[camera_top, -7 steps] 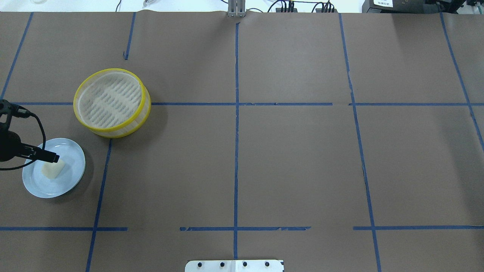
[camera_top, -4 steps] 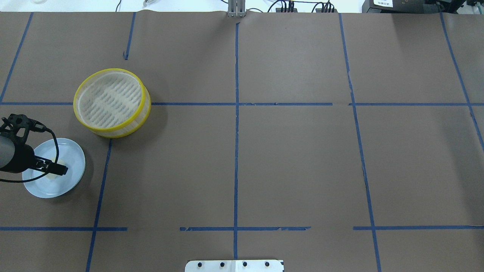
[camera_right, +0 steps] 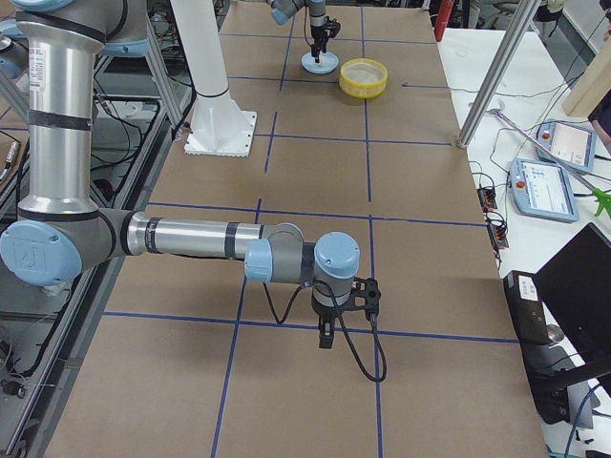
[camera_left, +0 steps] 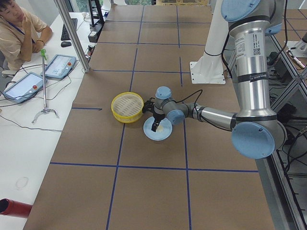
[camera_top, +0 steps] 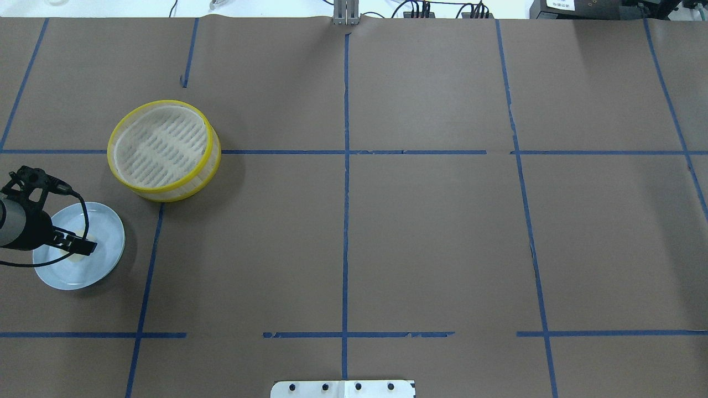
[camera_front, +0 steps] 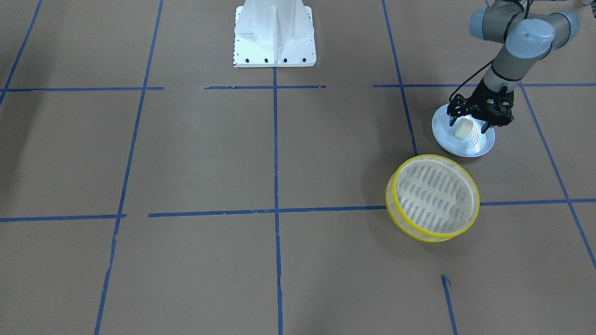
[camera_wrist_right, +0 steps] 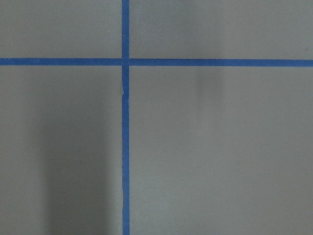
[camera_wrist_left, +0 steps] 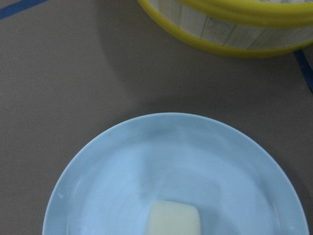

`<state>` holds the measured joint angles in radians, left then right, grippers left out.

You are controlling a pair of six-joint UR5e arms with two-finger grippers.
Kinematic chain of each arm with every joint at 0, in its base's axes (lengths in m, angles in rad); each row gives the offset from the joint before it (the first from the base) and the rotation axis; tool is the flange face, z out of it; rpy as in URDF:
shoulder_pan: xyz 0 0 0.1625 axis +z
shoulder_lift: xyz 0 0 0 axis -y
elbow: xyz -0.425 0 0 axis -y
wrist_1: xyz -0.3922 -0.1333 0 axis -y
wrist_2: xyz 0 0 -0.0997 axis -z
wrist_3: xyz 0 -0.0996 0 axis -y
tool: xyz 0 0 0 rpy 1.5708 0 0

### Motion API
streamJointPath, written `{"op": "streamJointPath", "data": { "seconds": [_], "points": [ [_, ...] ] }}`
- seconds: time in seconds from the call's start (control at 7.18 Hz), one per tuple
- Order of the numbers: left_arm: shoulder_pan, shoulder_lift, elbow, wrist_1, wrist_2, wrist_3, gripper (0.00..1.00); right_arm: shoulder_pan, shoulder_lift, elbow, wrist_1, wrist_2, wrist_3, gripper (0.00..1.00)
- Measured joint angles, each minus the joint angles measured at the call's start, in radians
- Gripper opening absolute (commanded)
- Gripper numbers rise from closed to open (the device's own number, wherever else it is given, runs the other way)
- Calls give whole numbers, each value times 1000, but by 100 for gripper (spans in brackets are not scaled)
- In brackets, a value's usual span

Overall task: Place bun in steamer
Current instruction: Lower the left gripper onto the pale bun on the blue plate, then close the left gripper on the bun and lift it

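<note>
Beside one steamer, one bun on one plate.

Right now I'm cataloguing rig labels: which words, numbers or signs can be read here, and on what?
No text reads clearly.
White label on the black box: print too blurred to read.
Code sticker on the left arm: too small to read.

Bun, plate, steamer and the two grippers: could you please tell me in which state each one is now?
bun: lying on the plate, between the jaws of the left gripper.
plate: flat on the table, holding only the bun.
steamer: upright on the table, empty.
left gripper: open, jaws on either side of the bun.
right gripper: low over bare table; open or shut cannot be told.
</note>
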<state>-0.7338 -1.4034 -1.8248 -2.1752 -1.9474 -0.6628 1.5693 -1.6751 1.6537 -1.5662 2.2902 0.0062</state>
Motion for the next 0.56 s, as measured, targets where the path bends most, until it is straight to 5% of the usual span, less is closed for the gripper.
{"op": "streamJointPath", "data": {
  "seconds": [0.28,0.56],
  "points": [
    [2,-13,28,0,1,0,82,0,0,0,0,0,0,100],
    [2,-22,39,0,-3,-2,45,0,0,0,0,0,0,100]
  ]
}}
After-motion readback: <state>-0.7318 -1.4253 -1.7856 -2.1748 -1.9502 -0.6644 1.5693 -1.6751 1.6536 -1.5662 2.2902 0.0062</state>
